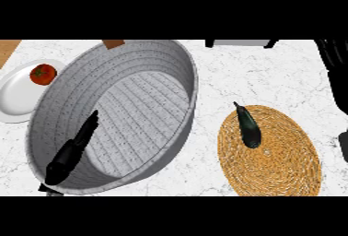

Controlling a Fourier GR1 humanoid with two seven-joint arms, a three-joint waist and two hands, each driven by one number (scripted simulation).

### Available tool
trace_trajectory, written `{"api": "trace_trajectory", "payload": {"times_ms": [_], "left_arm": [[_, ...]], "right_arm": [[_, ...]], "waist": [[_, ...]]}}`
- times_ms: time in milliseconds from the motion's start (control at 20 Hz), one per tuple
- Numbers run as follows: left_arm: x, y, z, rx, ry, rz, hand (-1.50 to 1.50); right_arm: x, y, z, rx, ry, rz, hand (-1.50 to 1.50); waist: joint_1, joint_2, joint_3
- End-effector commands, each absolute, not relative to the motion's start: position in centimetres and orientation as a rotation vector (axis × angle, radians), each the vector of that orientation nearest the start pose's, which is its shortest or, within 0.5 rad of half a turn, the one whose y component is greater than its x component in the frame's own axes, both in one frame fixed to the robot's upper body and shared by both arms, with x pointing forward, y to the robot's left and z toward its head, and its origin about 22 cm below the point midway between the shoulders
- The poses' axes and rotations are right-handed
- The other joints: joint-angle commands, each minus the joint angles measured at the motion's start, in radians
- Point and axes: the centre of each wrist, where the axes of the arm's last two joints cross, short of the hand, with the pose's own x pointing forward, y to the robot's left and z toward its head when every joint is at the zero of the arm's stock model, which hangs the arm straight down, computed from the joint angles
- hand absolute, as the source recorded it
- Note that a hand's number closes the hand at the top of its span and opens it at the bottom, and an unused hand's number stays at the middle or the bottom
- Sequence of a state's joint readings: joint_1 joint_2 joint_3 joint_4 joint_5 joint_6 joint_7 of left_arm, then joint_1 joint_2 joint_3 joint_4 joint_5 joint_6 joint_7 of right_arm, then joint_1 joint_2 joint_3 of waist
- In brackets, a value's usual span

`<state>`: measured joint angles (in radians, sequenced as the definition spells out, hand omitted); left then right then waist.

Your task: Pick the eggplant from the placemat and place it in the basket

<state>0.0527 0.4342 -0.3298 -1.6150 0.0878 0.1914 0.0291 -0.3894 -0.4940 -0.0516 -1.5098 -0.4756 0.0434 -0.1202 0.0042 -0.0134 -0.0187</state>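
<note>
Eggplant: the small dark green-black glossy eggplant (248, 129) lies on the round woven straw placemat (269, 152), toward its 11 o'clock edge, stem end pointing to 11 o'clock, untouched

Basket: the large grey oval woven basket (173, 60) sits just beside the placemat, at 9 o'clock from it, tilted so its inside faces the view

Left hand: the black left hand (71, 150) hangs over the basket's 7 o'clock wall, fingers straight and relaxed, holding nothing

Right hand: a dark shape at the 3 o'clock edge of the view (336, 69) may be the right hand; I cannot tell its fingers

Step in hand: judged as the reach, not yet begun on the eggplant

How to do it well: come down from above with the right hand, fingers across the eggplant's narrow width near its middle, so the long body does not pivot

Watch: the smooth skin may slide on the weave; lift clear of the basket's high rim before moving toward 9 o'clock

Bystander: a red tomato (42, 74) on a white plate (15, 99) at 10 o'clock, well apart
</note>
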Motion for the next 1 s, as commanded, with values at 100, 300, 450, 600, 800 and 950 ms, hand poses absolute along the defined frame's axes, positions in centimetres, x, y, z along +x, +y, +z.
{"api": "trace_trajectory", "payload": {"times_ms": [100,300,450,600,800,950], "left_arm": [[23.9,25.3,3.0,0.112,-1.602,-0.369,0.0],[25.7,25.2,5.9,0.044,-1.699,-0.388,0.0],[28.0,28.0,7.6,0.049,-1.705,-0.374,0.0],[27.4,26.8,6.1,0.037,-1.682,-0.374,0.0],[27.6,27.9,6.9,0.047,-1.705,-0.364,0.0],[26.9,26.8,6.2,0.035,-1.689,-0.377,0.0]], "right_arm": [[34.3,-32.5,11.5,0.116,-1.742,0.167,1.5],[33.6,-29.9,9.4,0.298,-1.709,0.597,1.5],[33.4,-22.8,5.4,0.43,-1.648,0.436,-1.5],[31.8,-18.0,4.6,0.159,-1.679,0.461,-1.5],[33.9,-19.6,8.5,-0.148,-1.59,0.581,-1.5],[34.9,-21.3,11.9,-0.407,-1.552,0.663,-1.5]], "waist": [[0.015,0.022,0.018],[0.03,0.031,0.021],[0.003,0.019,0.018],[-0.006,0.013,0.017],[-0.001,0.011,0.016],[-0.007,0.006,0.015]]}}
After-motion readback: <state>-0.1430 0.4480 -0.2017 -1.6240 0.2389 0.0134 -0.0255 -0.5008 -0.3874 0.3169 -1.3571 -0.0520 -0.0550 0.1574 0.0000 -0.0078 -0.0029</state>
